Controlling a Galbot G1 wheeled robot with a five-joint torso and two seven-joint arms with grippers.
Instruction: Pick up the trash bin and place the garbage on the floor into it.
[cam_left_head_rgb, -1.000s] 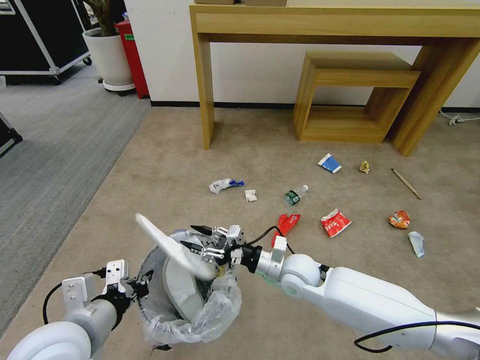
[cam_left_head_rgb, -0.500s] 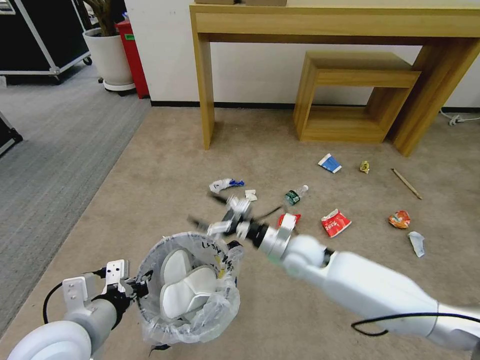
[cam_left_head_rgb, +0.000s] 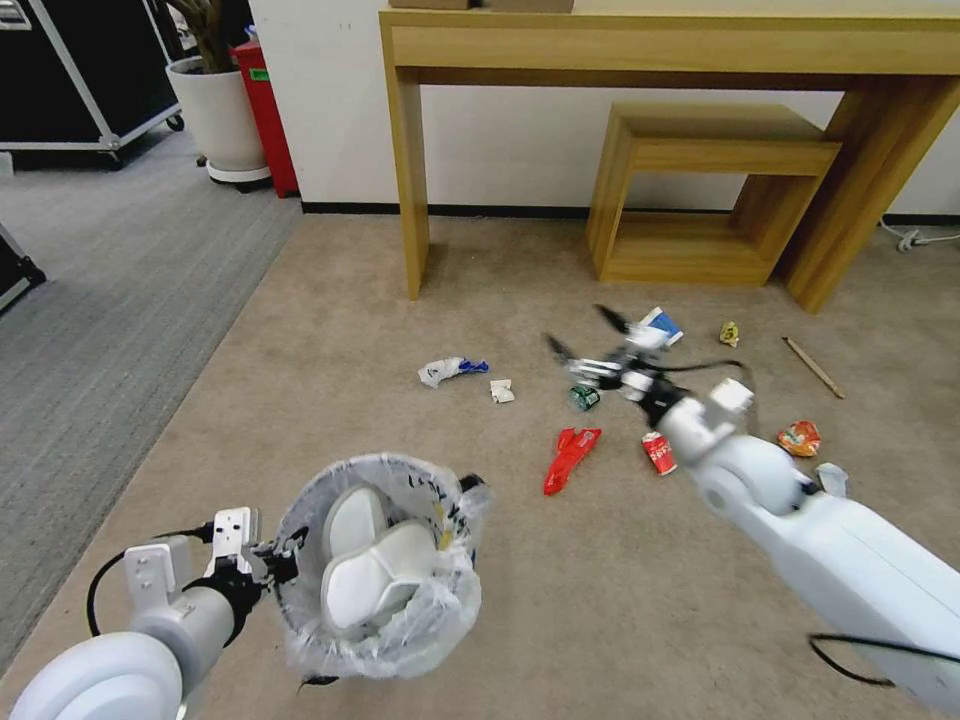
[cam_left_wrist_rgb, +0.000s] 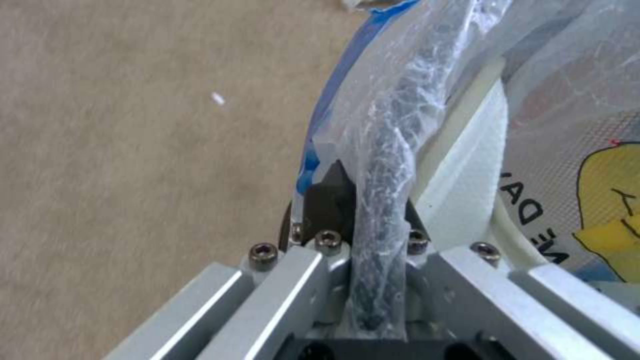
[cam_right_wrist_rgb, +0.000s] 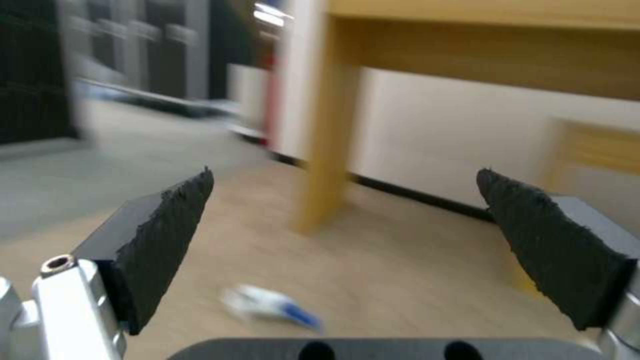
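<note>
The trash bin (cam_left_head_rgb: 440, 620), lined with a crinkly plastic bag, hangs low at the near left with white slippers (cam_left_head_rgb: 375, 575) lying inside. My left gripper (cam_left_head_rgb: 262, 568) is shut on its bagged rim (cam_left_wrist_rgb: 377, 220). My right gripper (cam_left_head_rgb: 582, 338) hovers open and empty high over the floor (cam_left_head_rgb: 330, 330); its dark pads (cam_right_wrist_rgb: 167, 240) stand wide apart. Garbage lies around: a white-blue wrapper (cam_left_head_rgb: 450, 370) (cam_right_wrist_rgb: 270, 305), crumpled paper (cam_left_head_rgb: 501, 391), a red wrapper (cam_left_head_rgb: 570, 455), another red wrapper (cam_left_head_rgb: 658, 452) partly behind the arm, an orange wrapper (cam_left_head_rgb: 798, 438), a blue-white carton (cam_left_head_rgb: 662, 325), a yellow scrap (cam_left_head_rgb: 729, 333) and a wooden stick (cam_left_head_rgb: 812, 366).
A wooden console table (cam_left_head_rgb: 410, 170) with a low wooden stool (cam_left_head_rgb: 700, 180) under it stands against the far wall. Grey carpet (cam_left_head_rgb: 90, 320), a potted plant (cam_left_head_rgb: 215, 110) and a red bin (cam_left_head_rgb: 265, 110) lie to the far left. A whitish scrap (cam_left_head_rgb: 830, 478) sits by my right arm.
My right gripper let the white slipper drop into the bin, then swung up and away to the right, out over the floor. The left gripper and bin barely moved.
</note>
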